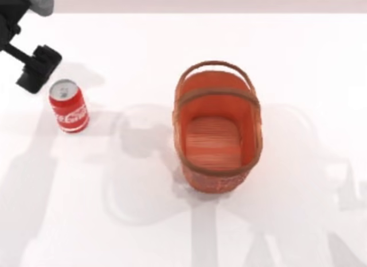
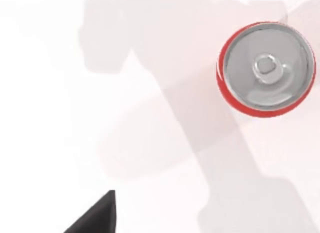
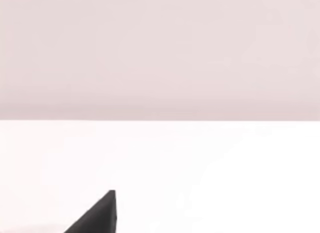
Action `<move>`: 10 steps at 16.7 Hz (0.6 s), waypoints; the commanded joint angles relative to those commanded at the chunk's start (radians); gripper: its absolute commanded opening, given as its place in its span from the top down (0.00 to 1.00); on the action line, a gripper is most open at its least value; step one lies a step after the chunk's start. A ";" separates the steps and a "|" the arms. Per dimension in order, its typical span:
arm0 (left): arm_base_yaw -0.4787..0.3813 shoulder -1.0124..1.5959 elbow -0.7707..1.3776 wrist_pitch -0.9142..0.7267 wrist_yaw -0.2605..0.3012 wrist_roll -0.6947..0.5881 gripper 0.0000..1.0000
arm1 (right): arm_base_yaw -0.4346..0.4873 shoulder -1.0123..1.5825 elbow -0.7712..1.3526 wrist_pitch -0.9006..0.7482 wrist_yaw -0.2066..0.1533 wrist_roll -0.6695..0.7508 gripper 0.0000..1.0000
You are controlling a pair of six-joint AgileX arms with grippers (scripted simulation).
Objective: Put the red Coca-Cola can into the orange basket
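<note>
At the far left of the table (image 1: 143, 43), the left gripper (image 1: 35, 69) hovered just beside the red Coca-Cola can (image 1: 69, 106), not touching it; whether its fingers were released or clenched could not be told. The can stood upright on the table, well apart from the orange basket (image 1: 252, 115) at centre. The right arm was out of the top view.

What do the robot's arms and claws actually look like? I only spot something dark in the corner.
The left arm is black and blocky, with a grey rounded segment above it. Its left gripper is matt black, boxy. Each wrist view shows just one black wedge-shaped fingertip. No cables or markings visible.
</note>
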 joint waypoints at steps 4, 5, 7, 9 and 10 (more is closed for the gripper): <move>-0.022 0.348 0.303 -0.193 0.000 0.098 0.00 | 0.000 0.000 0.000 0.000 0.000 0.000 0.00; -0.027 0.415 0.361 -0.231 0.000 0.118 0.00 | 0.000 0.000 0.000 0.000 0.000 0.000 0.00; -0.035 0.517 0.450 -0.291 0.001 0.150 0.00 | 0.000 0.000 0.000 0.000 0.000 0.000 0.00; -0.041 0.578 0.503 -0.328 0.003 0.169 0.00 | 0.000 0.000 0.000 0.000 0.000 0.000 0.00; -0.042 0.592 0.515 -0.337 0.003 0.174 0.00 | 0.000 0.000 0.000 0.000 0.000 0.000 0.00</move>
